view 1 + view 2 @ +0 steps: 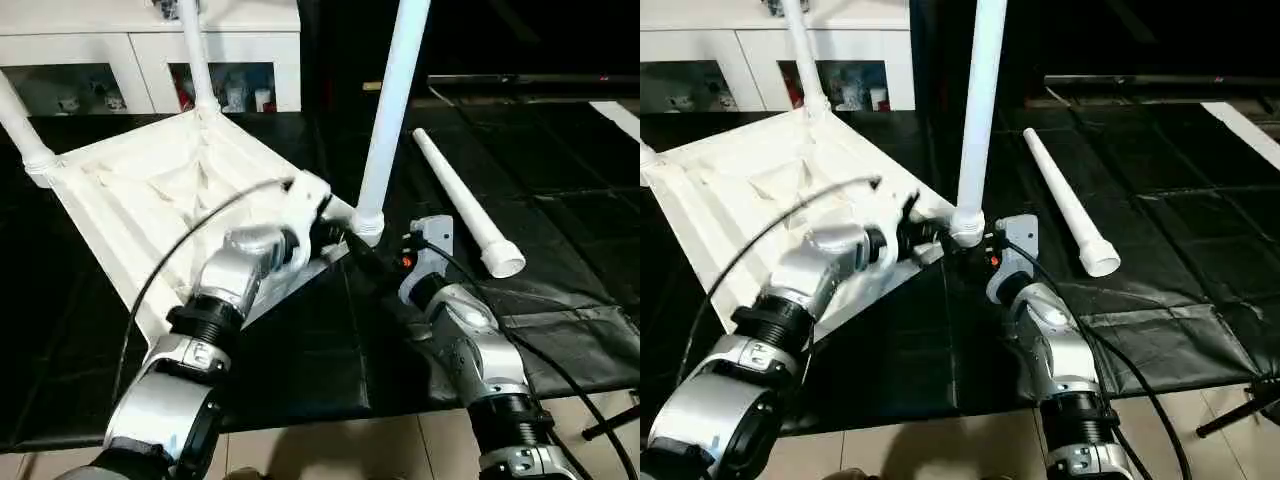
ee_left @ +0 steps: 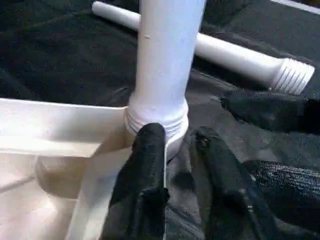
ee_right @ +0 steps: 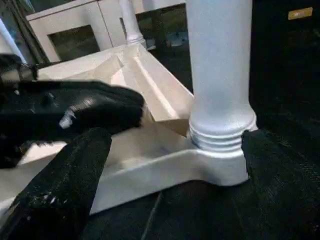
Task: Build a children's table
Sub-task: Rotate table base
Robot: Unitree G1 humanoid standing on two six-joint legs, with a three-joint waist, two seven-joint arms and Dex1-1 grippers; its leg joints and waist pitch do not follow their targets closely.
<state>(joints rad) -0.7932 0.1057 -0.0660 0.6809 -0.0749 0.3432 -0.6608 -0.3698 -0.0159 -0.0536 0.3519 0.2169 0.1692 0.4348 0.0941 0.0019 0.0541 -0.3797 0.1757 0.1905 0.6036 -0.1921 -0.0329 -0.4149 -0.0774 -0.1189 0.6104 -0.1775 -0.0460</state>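
Table top [image 1: 150,190] lies upside down on the black mat [image 1: 300,360], ribbed underside up. Landmark for this entry: the right corner socket [image 1: 967,228].

- Three legs stand in sockets. The right leg [image 1: 978,110] rises straight from the landmark socket; a few thread ridges still show above the socket rim, so I judge it not fully seated.
- Fourth leg [image 1: 462,200] lies loose on the mat, beyond and to the right of the socket, well apart from the top, threaded end toward the robot.
- Left gripper [image 2: 175,150] sits just beside the socket on the table-top side. Its fingers [image 2: 145,165] stand a little apart, one tip at the leg's threaded collar, pinching nothing.
- Right gripper [image 3: 170,150] is on the socket's other side, fingers spread wide either side of the leg base, not closed on it.

Materials: everything is white moulded plastic, smooth and slightly glossy. Legs are round, tapered, flared at the threaded end. Top is a shallow rectangular tray stiffened by diagonal ribs.

Handling, by judgement: light, rigid, hollow-looking parts; not fragile, but the smooth round legs could slip or spin in rubbery fingers. Best hold on a leg looks to be low, near the thick collar. The light top may slide on the mat when twisted, so bracing its rim beside the socket seems wise.
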